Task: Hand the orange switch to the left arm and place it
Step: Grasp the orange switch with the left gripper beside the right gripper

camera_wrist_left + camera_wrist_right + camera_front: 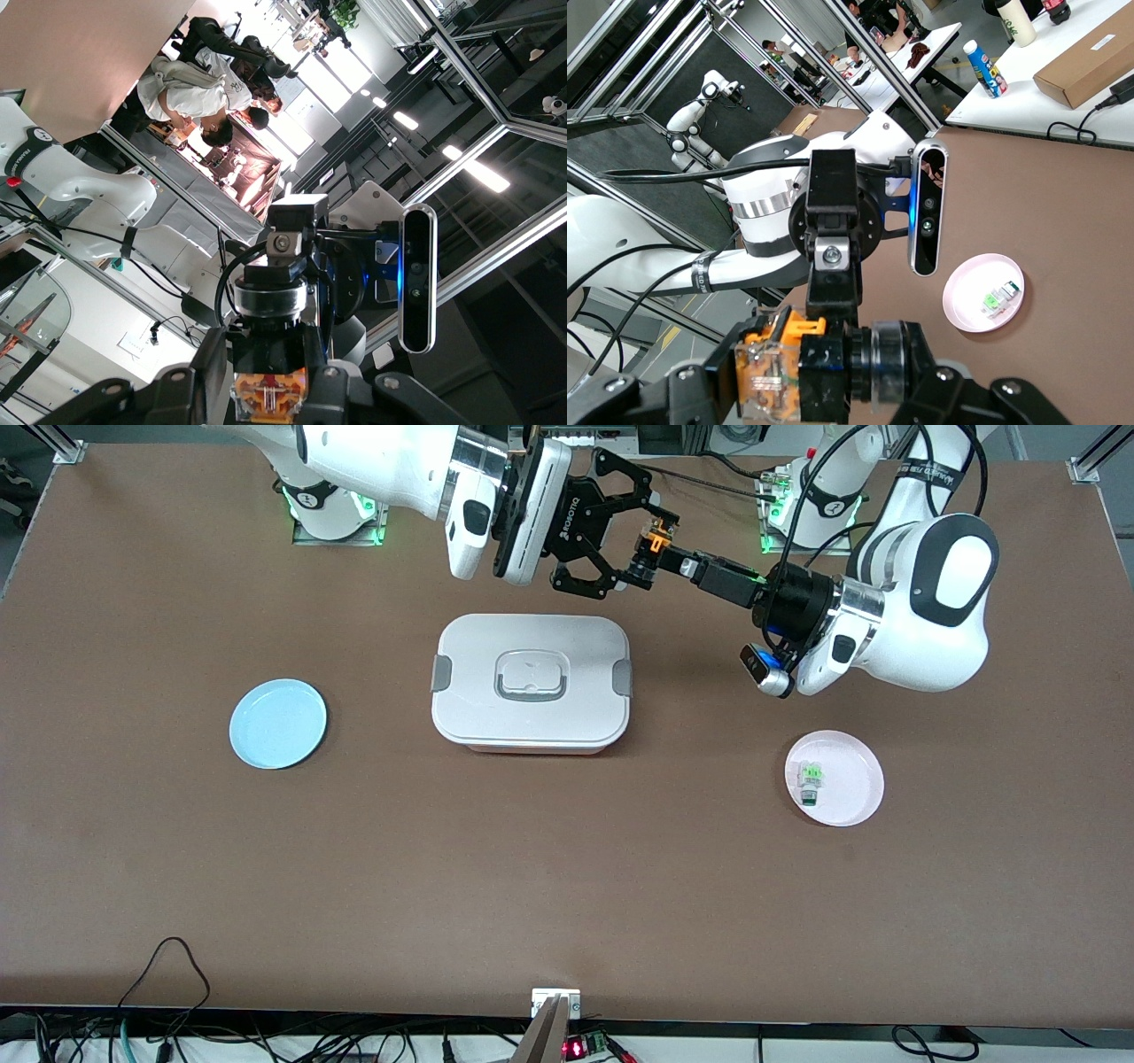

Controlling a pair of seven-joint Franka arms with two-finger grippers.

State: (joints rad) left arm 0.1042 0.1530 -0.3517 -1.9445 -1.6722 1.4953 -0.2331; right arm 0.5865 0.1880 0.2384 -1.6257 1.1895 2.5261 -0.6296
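The orange switch (656, 543) is in the air over the bare table between the white box (532, 682) and the robots' bases. My right gripper (651, 549) reaches in from the right arm's end, its two fingers closed on the switch's ends. My left gripper (669, 556) comes from the left arm's end and is shut on the switch's sides. The left wrist view shows the orange body (270, 394) between my left fingers. The right wrist view shows the switch (780, 372) clamped lengthwise in my right gripper (824, 381), with the left gripper (833, 257) above it.
The box stands mid-table, lid closed, nearer the front camera than both grippers. A pink plate (834, 778) with a green-and-white component (809, 779) lies toward the left arm's end. A light blue plate (277, 724) lies toward the right arm's end.
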